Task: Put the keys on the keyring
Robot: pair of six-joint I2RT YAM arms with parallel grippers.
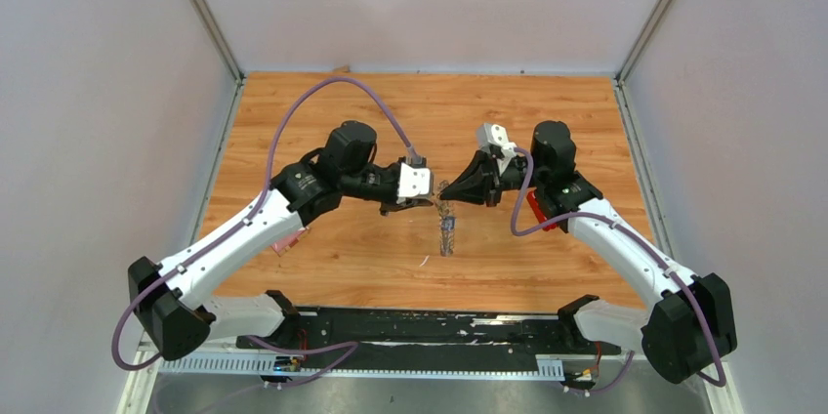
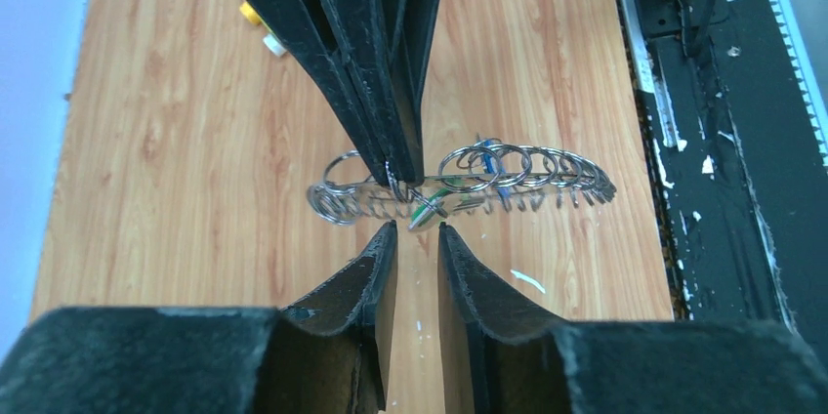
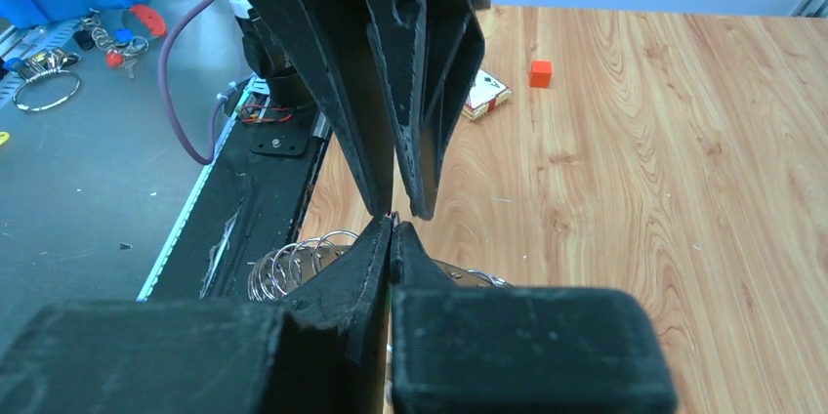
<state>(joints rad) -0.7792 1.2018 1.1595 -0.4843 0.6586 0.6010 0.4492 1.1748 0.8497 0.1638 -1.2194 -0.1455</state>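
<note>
The keyring [image 2: 527, 172], a silver ring strung with many small rings and keys, hangs edge-on above the wood, and the top view shows it as a thin streak [image 1: 448, 232]. My right gripper [image 2: 394, 176] comes in from above in the left wrist view and is shut on the ring's wire. A green-headed key [image 2: 427, 208] and a blue one [image 2: 494, 178] sit among the rings; whether they are threaded on I cannot tell. My left gripper [image 2: 418, 228] stands just short of the green key, its jaws slightly apart with nothing between them. The two grippers meet tip to tip [image 1: 439, 193].
A red block [image 3: 540, 72] and a small card box [image 3: 485, 95] lie on the far wood. Yellow and white bits [image 2: 260, 25] lie beyond the ring. A pink card [image 1: 286, 243] shows under the left arm. The black base rail [image 1: 420, 328] runs along the near edge.
</note>
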